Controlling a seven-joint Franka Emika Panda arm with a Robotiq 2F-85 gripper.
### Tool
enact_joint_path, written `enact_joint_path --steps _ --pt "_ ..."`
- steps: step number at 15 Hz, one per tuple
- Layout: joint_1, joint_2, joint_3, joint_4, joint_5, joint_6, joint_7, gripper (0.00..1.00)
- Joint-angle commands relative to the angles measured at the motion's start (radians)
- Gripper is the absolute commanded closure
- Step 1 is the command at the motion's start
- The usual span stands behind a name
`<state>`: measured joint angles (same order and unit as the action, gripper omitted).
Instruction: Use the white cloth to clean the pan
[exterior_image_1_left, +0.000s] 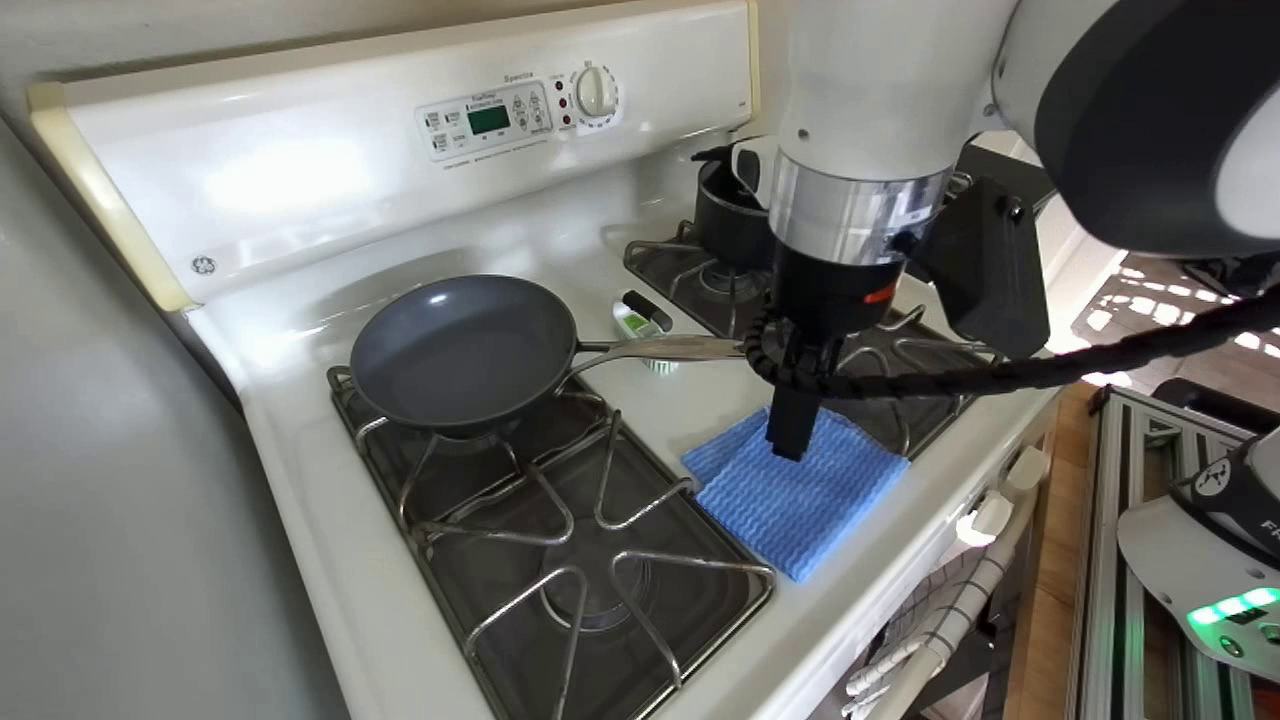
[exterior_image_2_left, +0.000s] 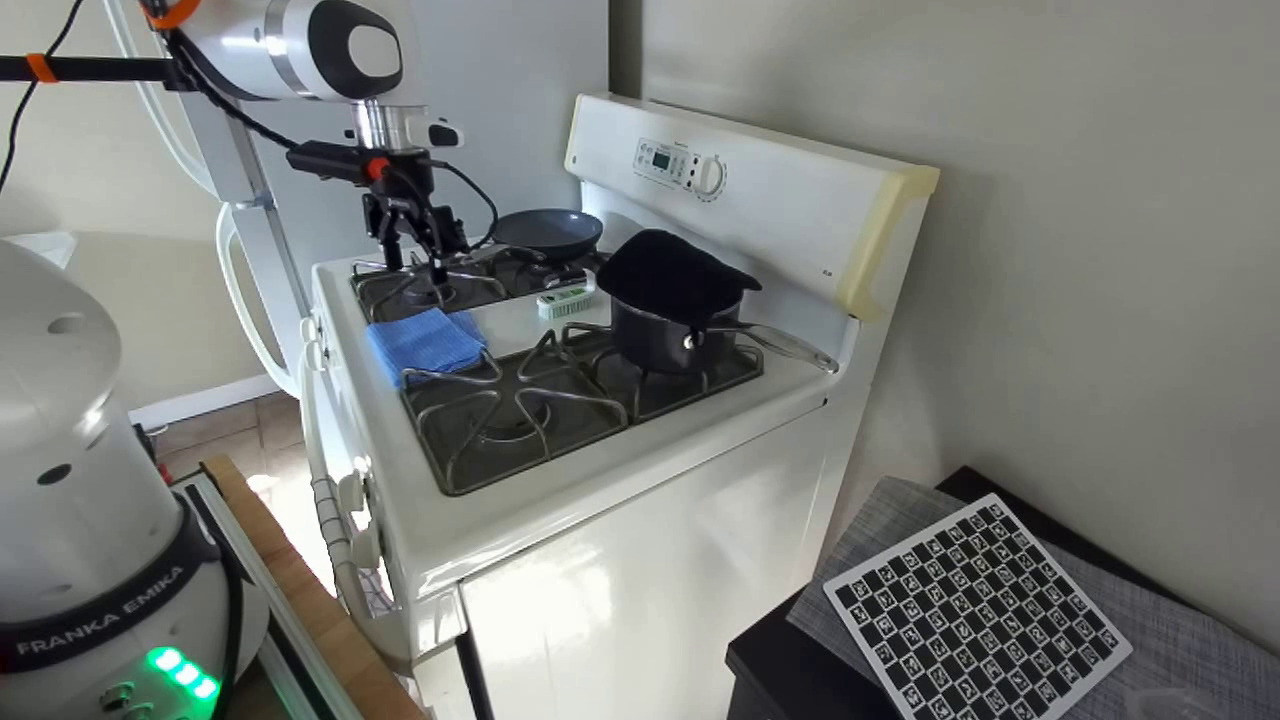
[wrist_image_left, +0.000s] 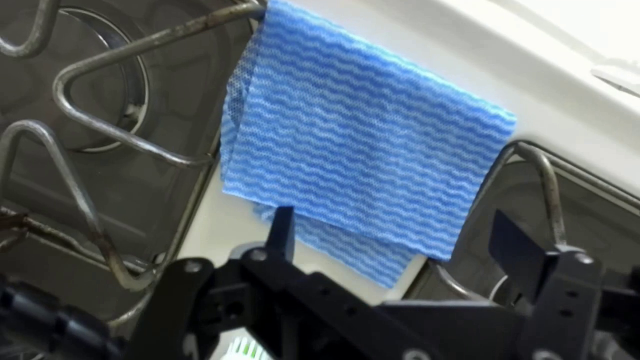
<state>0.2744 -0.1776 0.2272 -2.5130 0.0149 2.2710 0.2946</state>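
Note:
The cloth, which is blue, lies folded on the stovetop between the burner grates in both exterior views (exterior_image_1_left: 810, 500) (exterior_image_2_left: 425, 342) and fills the middle of the wrist view (wrist_image_left: 365, 135). The pan, shallow and dark grey, sits on a back burner in both exterior views (exterior_image_1_left: 465, 345) (exterior_image_2_left: 548, 232), its long handle pointing across the stove's centre. It is out of the wrist view. My gripper (exterior_image_1_left: 790, 448) is above the stove near the cloth, pointing down. Its fingers are wide apart and empty in an exterior view (exterior_image_2_left: 417, 270) and in the wrist view (wrist_image_left: 391, 215).
A black pot (exterior_image_2_left: 660, 335) with a dark item on top stands on the other back burner. A white and green brush (exterior_image_2_left: 565, 302) lies between the burners, near the pan handle. Raised metal grates (exterior_image_1_left: 590, 560) flank the cloth. The control panel (exterior_image_1_left: 490, 120) rises behind.

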Motion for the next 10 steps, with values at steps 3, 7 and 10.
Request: enact_joint_path --steps 3,7,10 --pt "-0.022 -0.107 0.015 0.06 -0.011 -0.067 -0.01 0.0" --pt "-0.031 -0.145 0.023 0.13 -0.02 -0.107 -0.008 0.0" --pt "-0.032 -0.135 0.023 0.135 0.0 -0.08 -0.008 0.0"
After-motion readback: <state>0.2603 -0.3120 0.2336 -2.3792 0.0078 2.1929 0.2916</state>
